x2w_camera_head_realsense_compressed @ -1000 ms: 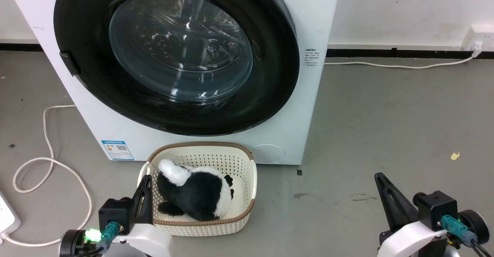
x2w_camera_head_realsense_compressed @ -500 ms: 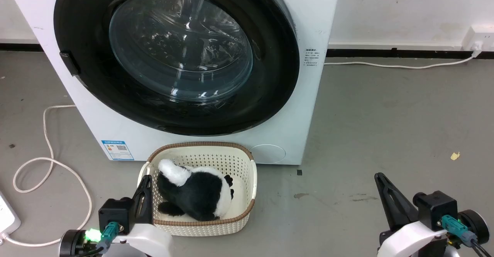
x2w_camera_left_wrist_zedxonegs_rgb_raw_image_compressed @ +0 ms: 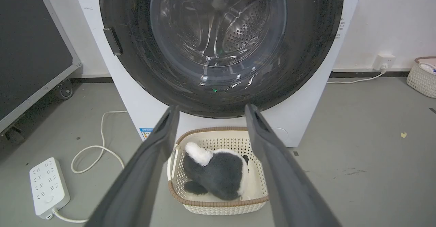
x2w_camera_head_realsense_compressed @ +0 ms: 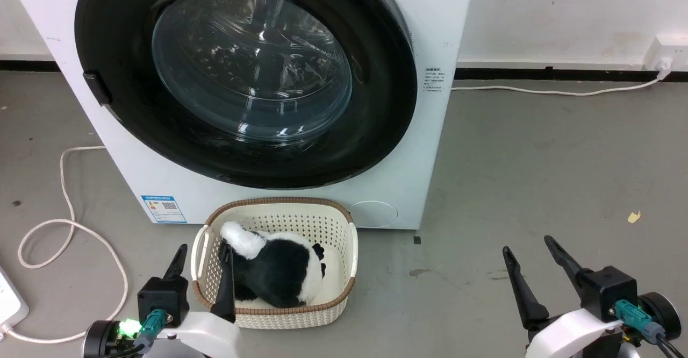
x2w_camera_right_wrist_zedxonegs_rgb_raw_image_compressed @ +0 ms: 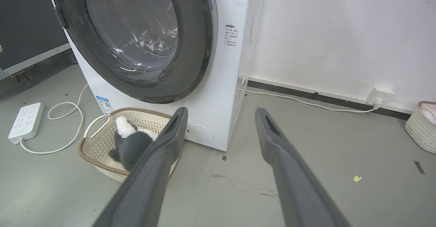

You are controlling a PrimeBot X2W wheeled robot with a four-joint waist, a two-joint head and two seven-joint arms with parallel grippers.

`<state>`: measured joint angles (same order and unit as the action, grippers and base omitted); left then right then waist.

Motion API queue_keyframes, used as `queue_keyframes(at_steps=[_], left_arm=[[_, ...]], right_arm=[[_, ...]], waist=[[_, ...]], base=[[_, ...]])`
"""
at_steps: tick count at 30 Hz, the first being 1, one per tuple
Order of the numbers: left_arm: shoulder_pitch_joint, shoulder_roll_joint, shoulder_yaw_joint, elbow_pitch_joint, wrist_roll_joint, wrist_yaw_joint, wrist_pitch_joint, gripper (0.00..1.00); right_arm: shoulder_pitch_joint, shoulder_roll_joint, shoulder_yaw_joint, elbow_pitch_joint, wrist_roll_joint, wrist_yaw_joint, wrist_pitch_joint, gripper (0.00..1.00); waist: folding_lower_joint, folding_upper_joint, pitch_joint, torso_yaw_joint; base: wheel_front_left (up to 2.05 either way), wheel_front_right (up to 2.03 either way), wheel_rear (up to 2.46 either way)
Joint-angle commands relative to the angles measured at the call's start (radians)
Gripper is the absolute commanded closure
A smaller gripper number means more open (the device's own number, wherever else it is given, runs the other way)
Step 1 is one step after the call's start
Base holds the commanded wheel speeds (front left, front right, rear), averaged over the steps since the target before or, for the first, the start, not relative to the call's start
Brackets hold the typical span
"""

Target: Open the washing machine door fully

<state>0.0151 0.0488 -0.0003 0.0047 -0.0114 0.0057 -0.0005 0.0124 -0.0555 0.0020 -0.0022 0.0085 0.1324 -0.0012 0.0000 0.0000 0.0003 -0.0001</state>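
Both claws just popped open from pinched-together: the left gripper (x2w_camera_head_realsense_compressed: 203, 246) now has its fingers apart, straddling the near-left rim of the laundry basket (x2w_camera_head_realsense_compressed: 344, 293) in the head view, and the right gripper (x2w_camera_head_realsense_compressed: 527, 244) is spread over bare floor, both empty. The washing machine door (x2w_camera_head_realsense_compressed: 247, 78) hasn't budged and sits shut on the machine front, well apart from both. Looks like prep for reaching its black handle tab (x2w_camera_head_realsense_compressed: 97, 86), so nothing's really done yet.
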Motion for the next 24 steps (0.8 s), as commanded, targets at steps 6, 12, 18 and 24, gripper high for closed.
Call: queue_keyframes(at_steps=[6,12,18,24], left_arm=[[-0.001,0.000,-0.013,0.002,-0.012,0.007,-0.019,0.00],[-0.008,0.000,-0.024,0.000,-0.020,0.014,-0.032,0.00],[-0.020,0.000,-0.041,-0.006,-0.030,0.025,-0.044,0.00],[-0.038,0.000,-0.057,-0.013,-0.040,0.037,-0.057,0.00]], right_arm=[[0.002,0.000,-0.005,-0.002,0.012,0.000,-0.019,0.00],[-0.002,-0.008,-0.003,-0.014,0.011,0.000,-0.031,0.00],[-0.019,-0.029,-0.006,-0.026,0.019,0.000,-0.044,0.00],[-0.053,-0.063,-0.008,-0.033,0.033,0.000,-0.057,0.00]], waist=[[0.0000,0.0000,0.006,0.002],[0.0000,0.0000,0.021,0.007],[0.0000,0.0000,0.046,0.017],[0.0000,0.0000,0.079,0.032]], base=[[0.00,0.00,0.00],[0.00,0.00,0.00],[0.00,0.00,0.00],[0.00,0.00,0.00]])
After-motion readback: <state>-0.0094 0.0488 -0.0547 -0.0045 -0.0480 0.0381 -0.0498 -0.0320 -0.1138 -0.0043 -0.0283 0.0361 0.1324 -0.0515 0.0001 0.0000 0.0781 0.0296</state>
